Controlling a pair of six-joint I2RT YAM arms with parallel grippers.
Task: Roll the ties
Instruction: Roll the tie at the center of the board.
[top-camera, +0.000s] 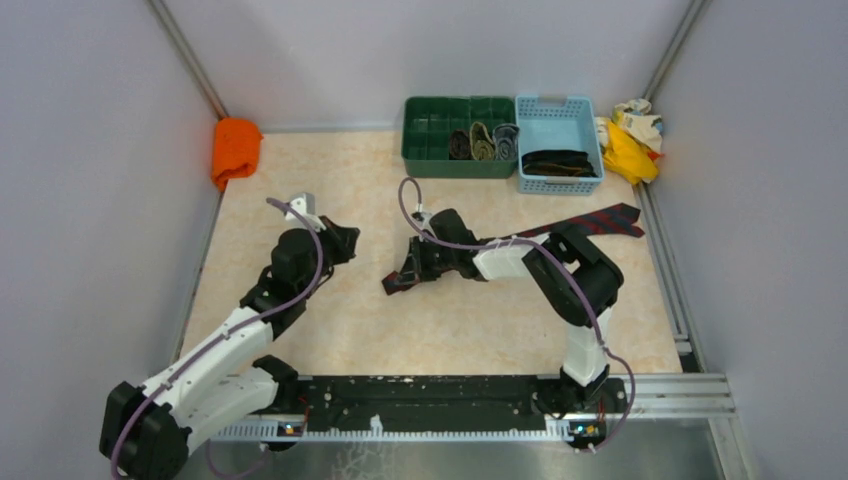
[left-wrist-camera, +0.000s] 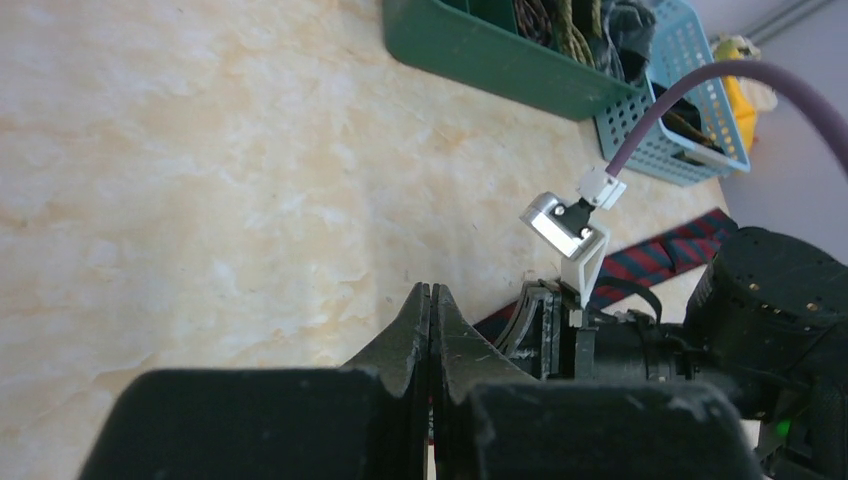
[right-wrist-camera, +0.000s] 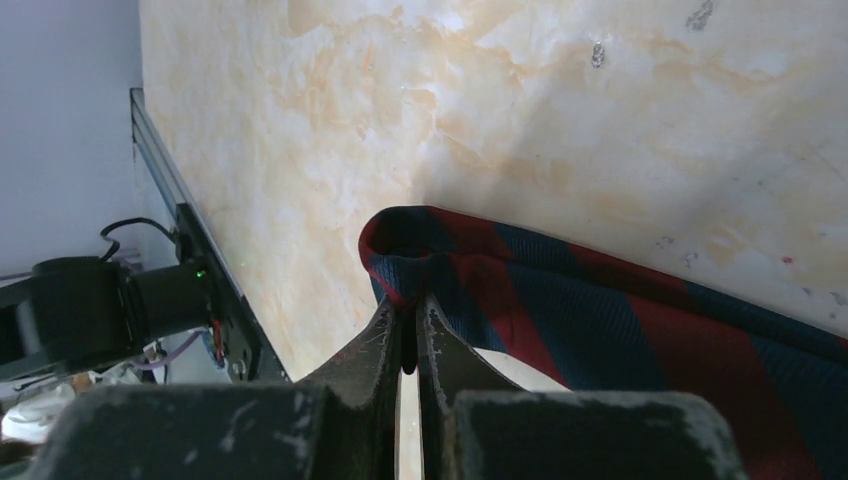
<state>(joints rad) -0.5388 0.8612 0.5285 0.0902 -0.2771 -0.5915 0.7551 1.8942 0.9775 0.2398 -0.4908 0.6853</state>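
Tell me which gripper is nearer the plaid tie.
Right. The right gripper is shut on the tie at its fold; the left gripper is shut, apart to its left.

My right arm (top-camera: 520, 260) hides the middle of the red plaid tie (top-camera: 612, 220); its far end runs off my wrist view.

On a black base rail (top-camera: 420, 400), the left arm (top-camera: 215, 360) and right arm (top-camera: 505, 262) pair white tubular links with bulky black joints. A purple cable (left-wrist-camera: 745, 70) loops along each, beyond the rail. A white bracket (left-wrist-camera: 585, 262) carries a silver camera (left-wrist-camera: 555, 218). The black wedge-shaped jaws show pale scuffs.
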